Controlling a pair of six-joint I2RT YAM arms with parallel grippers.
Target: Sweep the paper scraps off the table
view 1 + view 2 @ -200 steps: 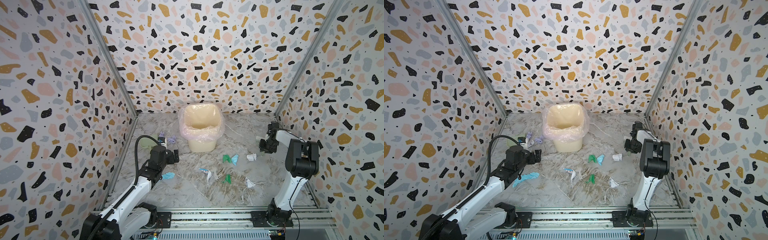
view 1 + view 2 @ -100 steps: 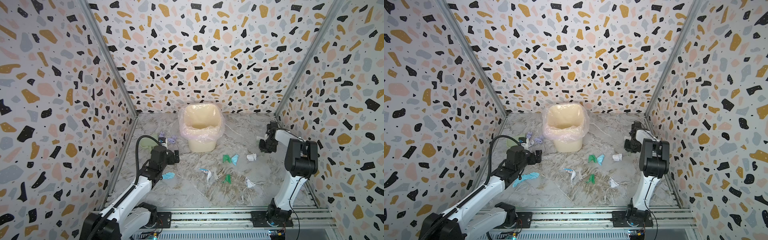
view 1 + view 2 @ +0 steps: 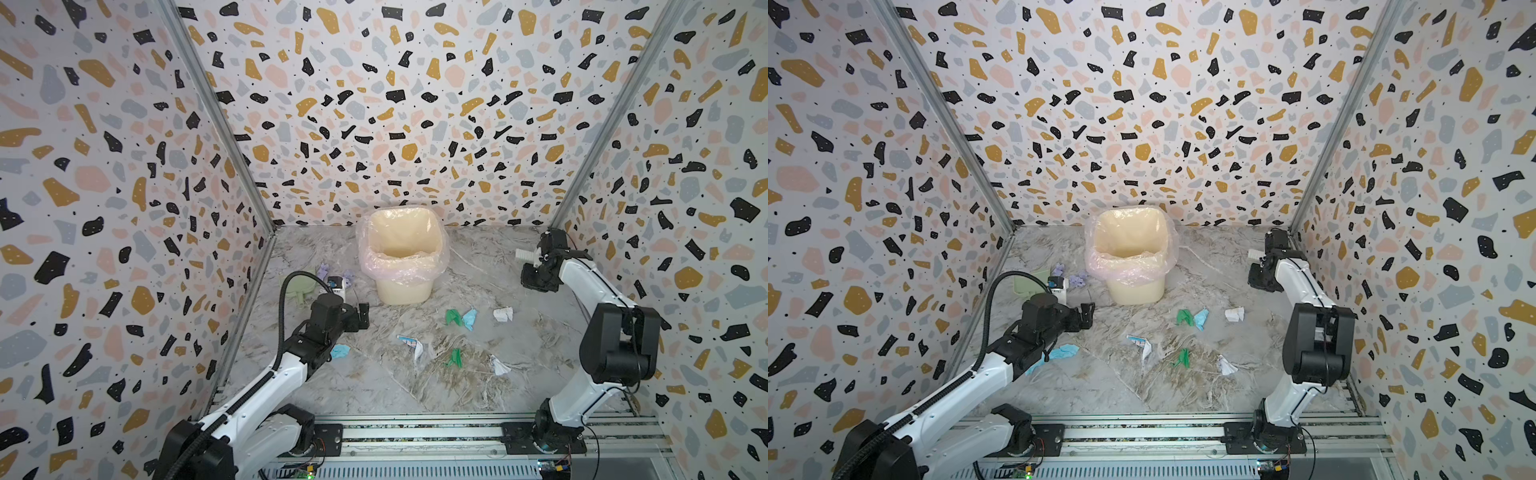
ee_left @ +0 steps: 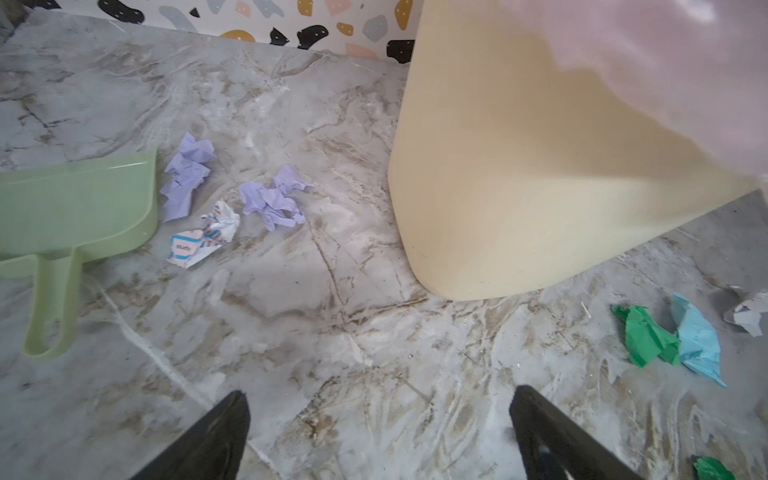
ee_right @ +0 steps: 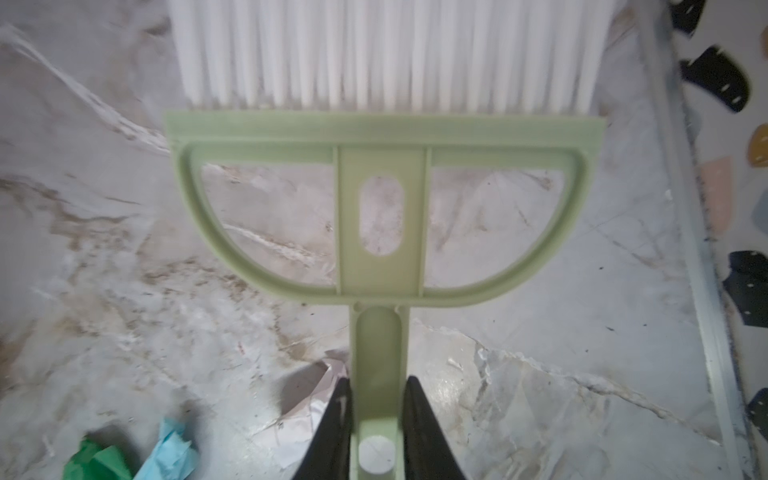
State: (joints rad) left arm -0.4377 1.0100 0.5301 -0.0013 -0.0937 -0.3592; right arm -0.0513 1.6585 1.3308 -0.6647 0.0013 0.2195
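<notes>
Paper scraps point(image 3: 454, 316) in green, blue and printed white lie scattered across the middle of the marble table point(image 3: 374, 386). A few lavender scraps point(image 4: 270, 199) sit further left, beside a pale green dustpan point(image 4: 79, 203) and near the lined bin point(image 3: 401, 286). In the far right corner, the right gripper point(image 5: 378, 399) is clamped on the handle of a small green brush point(image 5: 380, 124), its white bristles pointing straight ahead of the jaws. The bristles are clear of the table. The middle scraps lie to the brush's left and toward the front, the nearest of them a white scrap point(image 3: 503, 313). That makes the right arm the closer one, and its stroke would likely run leftward toward the dustpan. The left gripper point(image 4: 379, 395) hangs spread wide and empty over bare marble. The dustpan lies just to its side, with its handle turned toward the front.
</notes>
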